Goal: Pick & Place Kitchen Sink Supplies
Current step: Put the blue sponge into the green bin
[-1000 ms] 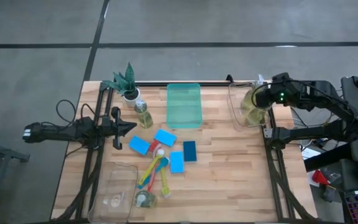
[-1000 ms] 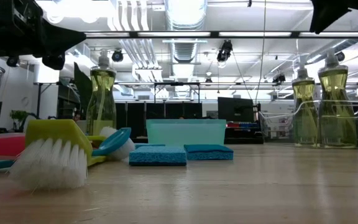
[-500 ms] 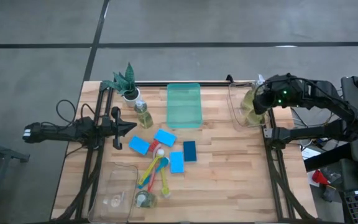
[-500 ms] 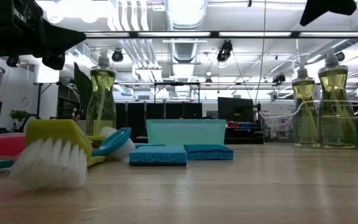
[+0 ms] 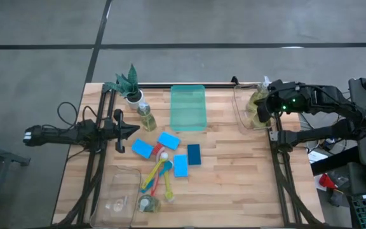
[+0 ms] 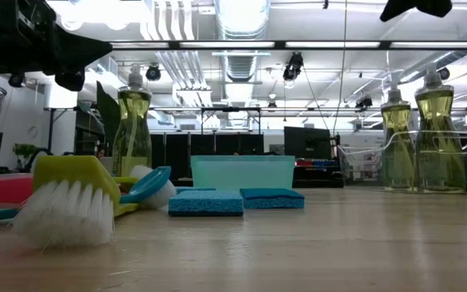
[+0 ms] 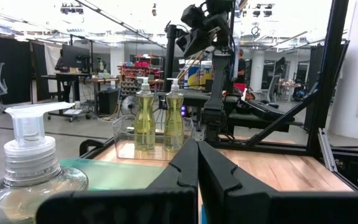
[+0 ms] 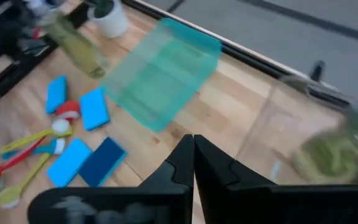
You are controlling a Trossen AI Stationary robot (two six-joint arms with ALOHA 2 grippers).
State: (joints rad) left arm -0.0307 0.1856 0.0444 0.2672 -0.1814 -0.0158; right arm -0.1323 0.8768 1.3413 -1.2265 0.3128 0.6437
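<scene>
While hovering: right gripper (image 5: 264, 105) closed, empty, above two soap bottles (image 5: 257, 107) in clear tray (image 5: 239, 113).
Left gripper (image 5: 134, 129): closed, empty, beside third bottle (image 5: 146, 116).
Risk: descending closed, fingers could topple bottles below.

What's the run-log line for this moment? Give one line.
left gripper: shut, parked at left | right gripper: shut, empty, above clear tray | clear tray: two soap bottles

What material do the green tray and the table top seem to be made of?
The green tray looks like translucent plastic with a smooth finish: the wood grain shows faintly through it. The table top looks like light wood in glued planks, matt, with visible grain lines.
</scene>
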